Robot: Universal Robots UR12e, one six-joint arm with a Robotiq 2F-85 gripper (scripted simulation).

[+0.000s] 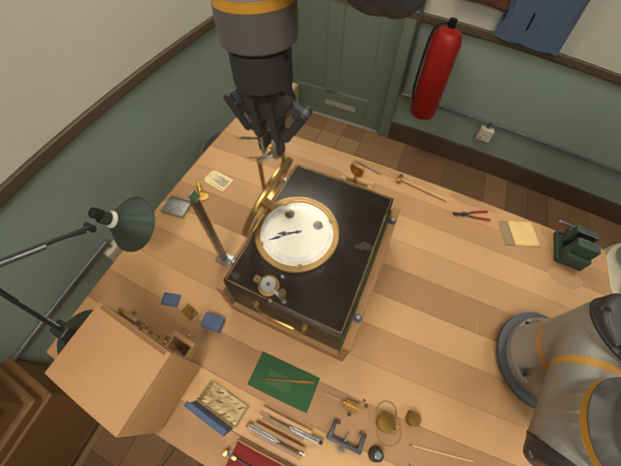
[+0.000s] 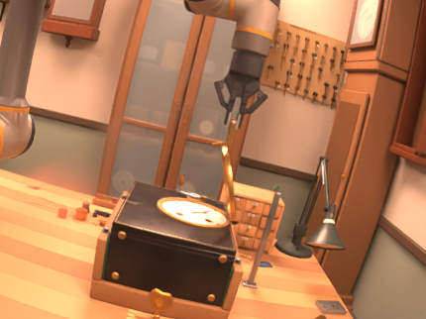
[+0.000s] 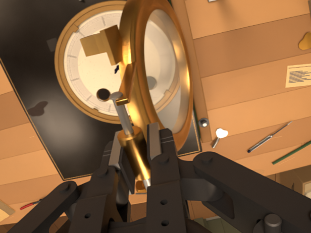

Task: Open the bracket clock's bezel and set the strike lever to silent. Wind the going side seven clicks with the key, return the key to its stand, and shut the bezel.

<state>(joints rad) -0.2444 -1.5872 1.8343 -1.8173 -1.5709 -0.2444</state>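
Note:
The bracket clock (image 1: 311,256) lies on its back on the bench, a black case with a white dial (image 1: 297,233) facing up. Its brass bezel (image 1: 268,198) (image 2: 228,181) (image 3: 154,73) stands swung up on edge along the dial's far-left side. A small bar handle with a brass grip sticks out from the bezel's rim. The strike lever (image 1: 271,287) sits on a small disc below the dial. A brass winding key (image 1: 357,173) rests on its stand behind the clock. My gripper (image 1: 271,145) (image 2: 237,119) (image 3: 133,146) hangs over the bezel's top and is closed on the bezel handle.
A small wooden chest of drawers sits at the bench's near-left corner, with a slim post (image 1: 210,228) and a desk lamp (image 1: 125,220) left of the clock. Hand tools (image 1: 286,426) lie along the near edge, pliers (image 1: 471,215) and a vice (image 1: 577,246) to the right.

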